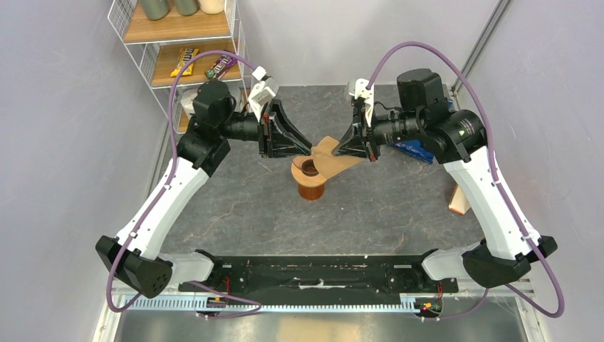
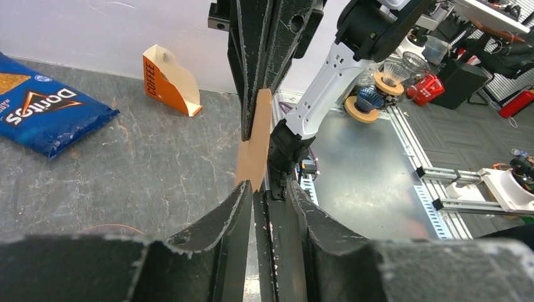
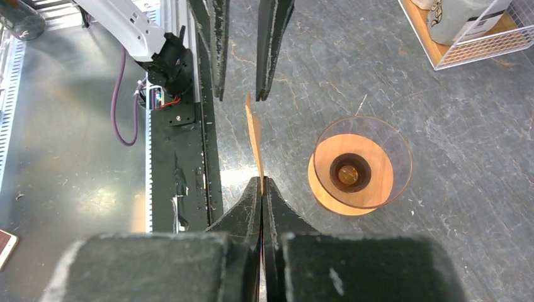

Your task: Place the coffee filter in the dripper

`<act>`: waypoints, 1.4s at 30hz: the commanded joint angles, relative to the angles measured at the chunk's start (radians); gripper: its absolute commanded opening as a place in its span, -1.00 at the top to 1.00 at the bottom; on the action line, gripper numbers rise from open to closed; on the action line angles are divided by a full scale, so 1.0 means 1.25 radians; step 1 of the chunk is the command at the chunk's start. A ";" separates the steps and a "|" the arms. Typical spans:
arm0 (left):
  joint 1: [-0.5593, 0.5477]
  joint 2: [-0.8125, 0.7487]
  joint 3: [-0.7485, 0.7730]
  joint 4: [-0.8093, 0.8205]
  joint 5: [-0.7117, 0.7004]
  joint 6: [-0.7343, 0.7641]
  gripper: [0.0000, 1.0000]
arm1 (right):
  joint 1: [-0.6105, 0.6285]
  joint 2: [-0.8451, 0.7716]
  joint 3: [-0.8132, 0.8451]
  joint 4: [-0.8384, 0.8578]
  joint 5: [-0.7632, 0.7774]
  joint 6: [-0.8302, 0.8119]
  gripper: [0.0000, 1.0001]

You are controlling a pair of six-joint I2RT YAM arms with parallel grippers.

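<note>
**Asker:** Where is the coffee filter point(image 1: 335, 158) right now?

**Me:** It's in the air over the middle of the table point(image 1: 235, 206), pinched flat in my right gripper point(image 1: 342, 151), which is clenched on its right-hand part. The dripper point(image 1: 310, 179) stands upright just under the filter's left end. My left gripper point(image 1: 311, 149) faces it from the left with its jaws parted. The paper's free edge sits at their mouth, and I see no pinch there.

**Asker:** How will it handle?

**Me:** Feather-light and limp, I'd judge. It's thin paper, so it will crease or tear if my two grippers pull against each other. It's probably too light to drop true once let go. It's flat now, so it has to be spread into a cone before it will seat. I'd take one layer by the free edge with the left jaws, away from the folded seam, and ease the sides apart gently. The dripper's clear cone looks fragile and easy to tip, so I wouldn't press down on it.

**Asker:** What does one camera give you that another doesn't?

**Me:** From above, the paper seems to overlap the dripper's rim. My right wrist looks straight down the funnel and shows the sheet edge-on, beside the rim rather than over the hole. My left wrist shows only a bit of the dripper's rim, at the lower left. It does show the paper's edge against one side of my left jaws, and a blue crisp bag point(image 2: 44, 113) and an orange carton point(image 2: 170, 78) over on the right of the table.
</note>
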 commanded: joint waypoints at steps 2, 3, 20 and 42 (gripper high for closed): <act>-0.010 0.000 0.031 -0.018 0.019 0.058 0.34 | 0.018 -0.013 0.004 -0.009 0.001 -0.009 1.00; -0.010 0.000 0.029 -0.019 0.019 0.059 0.35 | 0.020 -0.014 0.005 -0.008 0.002 -0.010 1.00; -0.012 0.002 0.017 0.010 0.070 0.040 0.95 | 0.038 -0.016 -0.001 -0.011 0.011 -0.030 1.00; 0.057 -0.026 -0.055 0.174 0.199 -0.073 0.04 | 0.065 -0.027 -0.002 -0.052 0.012 -0.098 1.00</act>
